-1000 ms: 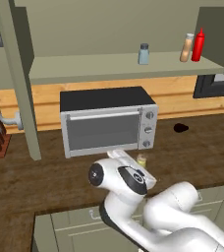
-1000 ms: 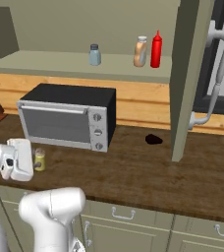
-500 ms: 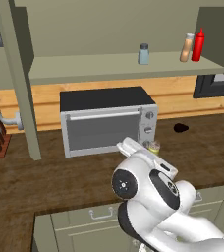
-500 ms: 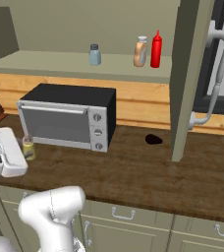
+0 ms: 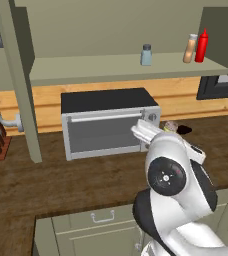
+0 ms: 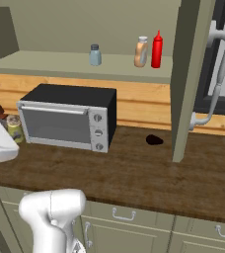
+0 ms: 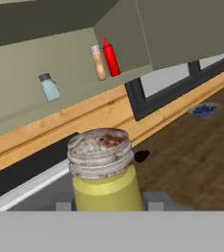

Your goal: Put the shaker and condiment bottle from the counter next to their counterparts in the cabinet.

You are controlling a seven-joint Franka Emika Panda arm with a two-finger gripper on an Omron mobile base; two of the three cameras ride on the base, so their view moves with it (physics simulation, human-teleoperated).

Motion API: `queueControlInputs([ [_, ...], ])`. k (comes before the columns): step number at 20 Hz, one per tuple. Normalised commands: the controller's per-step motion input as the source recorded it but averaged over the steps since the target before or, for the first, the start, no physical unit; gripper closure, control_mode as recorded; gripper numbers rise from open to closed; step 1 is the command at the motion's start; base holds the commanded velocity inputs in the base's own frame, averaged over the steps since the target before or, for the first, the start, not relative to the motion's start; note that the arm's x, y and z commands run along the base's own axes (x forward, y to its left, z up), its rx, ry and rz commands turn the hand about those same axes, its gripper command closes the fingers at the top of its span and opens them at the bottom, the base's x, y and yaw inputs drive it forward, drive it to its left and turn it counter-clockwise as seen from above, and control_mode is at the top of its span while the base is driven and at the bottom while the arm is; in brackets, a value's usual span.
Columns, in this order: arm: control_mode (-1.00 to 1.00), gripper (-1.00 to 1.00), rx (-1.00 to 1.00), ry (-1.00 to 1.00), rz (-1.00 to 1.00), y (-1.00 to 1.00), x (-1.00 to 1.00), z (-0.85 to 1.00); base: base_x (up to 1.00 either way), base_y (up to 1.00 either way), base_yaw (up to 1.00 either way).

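Pincer (image 7: 109, 206) was pinching the yellow shaker (image 7: 104, 174), which stood upright between the fingertips, close in front of the toaster oven (image 5: 108, 121). On the cabinet shelf (image 5: 86, 67) the tan condiment bottle (image 5: 190, 48) already stood beside the red squeeze bottle (image 5: 202, 45). I judged the shaker was still to go next to the blue-grey shaker (image 5: 146, 54).

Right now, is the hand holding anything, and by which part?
The hand is closed on the yellow shaker, gripping its lower body, one finger on each side, below the silver cap.

The yellow-olive shaker (image 7: 103, 179) stands upright between the jaws; the tan condiment bottle (image 6: 141, 52) sits beside the red squeeze bottle (image 6: 157, 50) in the cabinet (image 6: 60, 64).
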Motion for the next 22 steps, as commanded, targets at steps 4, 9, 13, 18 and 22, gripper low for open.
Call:
queueControlInputs([
  [4, -1.00, 1.00, 0.00, 0.00, 0.11, -0.23, 0.00, 0.74, 0.00, 0.00, 0.00],
  [9, -1.00, 1.00, 0.00, -0.01, 0.09, -0.21, 0.00, 0.75, 0.00, 0.00, 0.00],
  [13, -1.00, 1.00, 0.00, 0.00, 0.08, -0.08, 0.00, 0.69, 0.00, 0.00, 0.00],
  [18, -1.00, 1.00, -0.01, 0.00, 0.07, -0.01, 0.00, 0.53, 0.00, 0.00, 0.00],
  [22, -1.00, 1.00, -0.05, 0.00, 0.04, 0.00, 0.06, 0.23, 0.00, 0.00, 0.00],
])
